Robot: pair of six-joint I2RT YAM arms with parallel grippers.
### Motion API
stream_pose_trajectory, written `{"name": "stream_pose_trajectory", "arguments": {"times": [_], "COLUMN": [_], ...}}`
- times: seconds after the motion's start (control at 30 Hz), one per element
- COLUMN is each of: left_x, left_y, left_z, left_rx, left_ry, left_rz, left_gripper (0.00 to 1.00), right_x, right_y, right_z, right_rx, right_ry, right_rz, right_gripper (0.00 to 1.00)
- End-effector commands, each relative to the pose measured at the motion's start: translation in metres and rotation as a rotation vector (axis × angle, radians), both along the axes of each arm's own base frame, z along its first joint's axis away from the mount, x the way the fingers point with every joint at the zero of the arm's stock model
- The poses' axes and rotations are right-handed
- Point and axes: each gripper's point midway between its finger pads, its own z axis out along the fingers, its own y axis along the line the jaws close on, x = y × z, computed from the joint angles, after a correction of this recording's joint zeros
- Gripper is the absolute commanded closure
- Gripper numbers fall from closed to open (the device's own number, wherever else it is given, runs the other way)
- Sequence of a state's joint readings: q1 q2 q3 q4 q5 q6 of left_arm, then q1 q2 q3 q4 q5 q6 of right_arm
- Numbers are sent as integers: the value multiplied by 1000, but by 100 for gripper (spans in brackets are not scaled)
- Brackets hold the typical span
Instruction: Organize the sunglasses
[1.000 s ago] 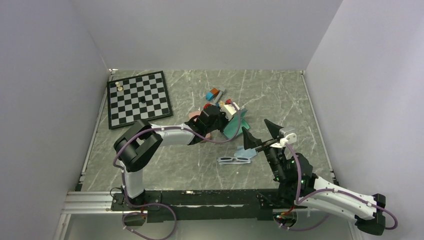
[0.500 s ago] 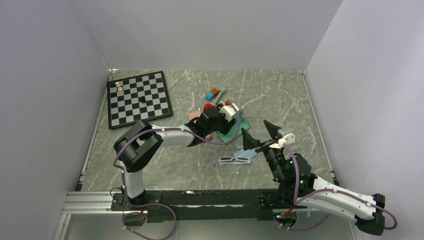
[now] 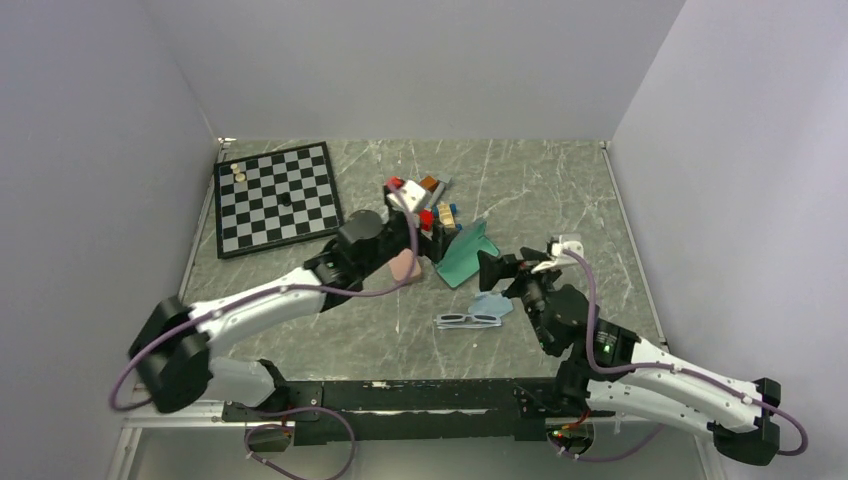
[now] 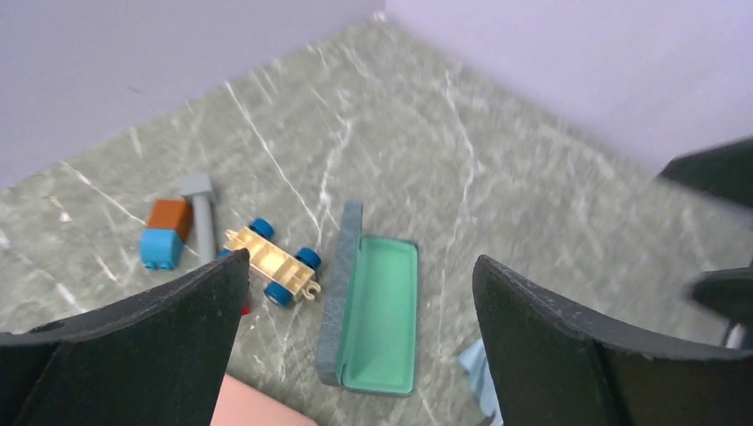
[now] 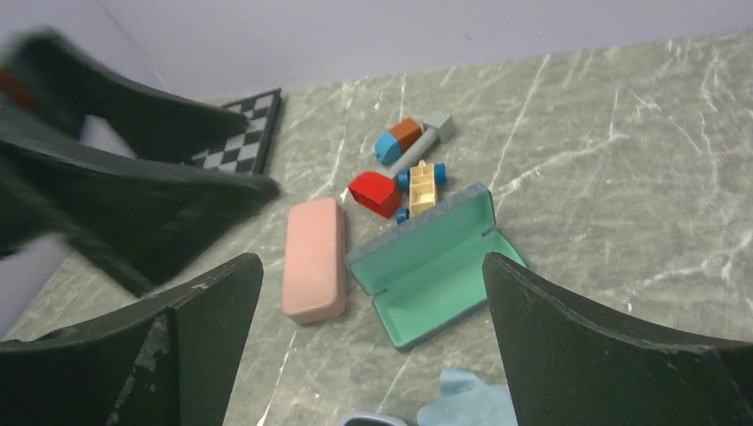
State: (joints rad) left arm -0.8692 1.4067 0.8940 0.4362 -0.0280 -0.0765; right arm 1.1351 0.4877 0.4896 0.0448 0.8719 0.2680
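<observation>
While left tool [image 4: 361,260] gapes — sunglasses [image 3: 468,320] lie apart.

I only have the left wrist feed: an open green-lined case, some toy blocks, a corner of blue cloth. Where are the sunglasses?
Observer: The top view shows one pale-framed pair of sunglasses lying on the table, on the near side of the blue cloth and outside your frame. I can't find a second pair in any view.
Operator: Is the other arm holding anything?
Observer: No. The right gripper is open, with nothing between its fingers.
Operator: And the pink case, open or shut?
Observer: The pink case is shut. In the right wrist view it lies flat beside the open case.
</observation>
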Motion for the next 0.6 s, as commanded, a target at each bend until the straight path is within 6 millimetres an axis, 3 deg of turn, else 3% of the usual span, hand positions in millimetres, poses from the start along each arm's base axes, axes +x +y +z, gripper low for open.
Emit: {"name": "stream_pose_trajectory", "arguments": {"times": [0.0, 0.13, 0.23, 0.4, 0.57], "left_x": [-3, 1, -3, -34, -56], "left_y": [55, 111, 139, 161, 180], "left_z": [24, 2, -26, -74, -100], "left_rx": [-136, -213, -228, -185, -179], "left_ry": [145, 353, 483, 599, 612], "left_rz": [218, 392, 462, 494, 518], "left_gripper": [1, 1, 1, 1, 1], "right_x": [-1, 8, 28, 47, 57], "right_y": [5, 23, 11, -17, -42], "right_z": [-23, -50, -81, -135, -183], "right_rx": [-87, -173, -146, -108, -103], "right_ry": [211, 382, 560, 759, 900], "right_rz": [-18, 21, -13, -122, -208], "right_gripper": [0, 0, 0, 3, 19]}}
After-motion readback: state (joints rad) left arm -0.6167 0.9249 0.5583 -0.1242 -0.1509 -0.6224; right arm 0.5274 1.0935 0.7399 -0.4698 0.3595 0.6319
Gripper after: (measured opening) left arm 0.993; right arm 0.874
